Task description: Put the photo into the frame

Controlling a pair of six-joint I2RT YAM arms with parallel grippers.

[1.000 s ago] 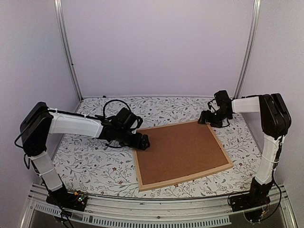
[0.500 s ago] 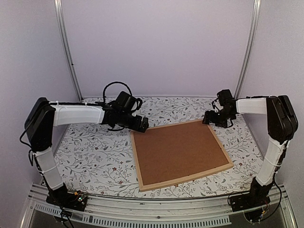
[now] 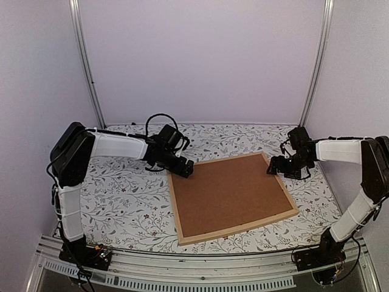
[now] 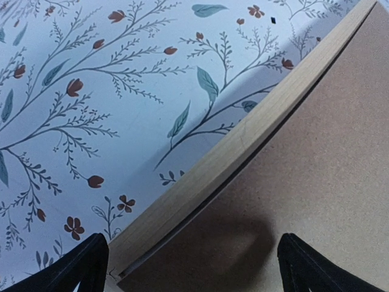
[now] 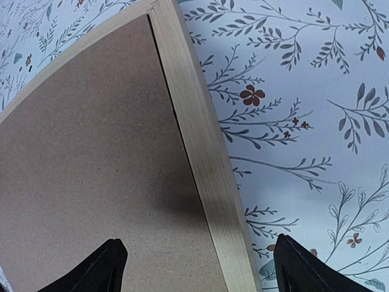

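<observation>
The frame (image 3: 237, 229), thin light wood strips, lies flat on the floral table with a brown backing board (image 3: 228, 194) filling it. The photo is hidden. My left gripper (image 3: 184, 170) hovers open at the frame's far-left corner. In the left wrist view the left gripper (image 4: 193, 267) spans the wood strip (image 4: 243, 140) and the board's edge (image 4: 316, 182). My right gripper (image 3: 277, 167) stands open over the frame's right side near its far corner. The right wrist view shows the right gripper (image 5: 194, 264) straddling the strip (image 5: 200, 152) and the board (image 5: 91, 152), with nothing held.
A floral-patterned tablecloth (image 3: 121, 201) covers the table around the frame. White walls and two metal uprights (image 3: 85, 61) close the back and sides. The arm bases sit on a rail (image 3: 194, 267) at the near edge.
My left gripper swung back from the frame's left edge to its far-left corner and opened wider. My right gripper slid from the far-right corner a little nearer along the right edge.
</observation>
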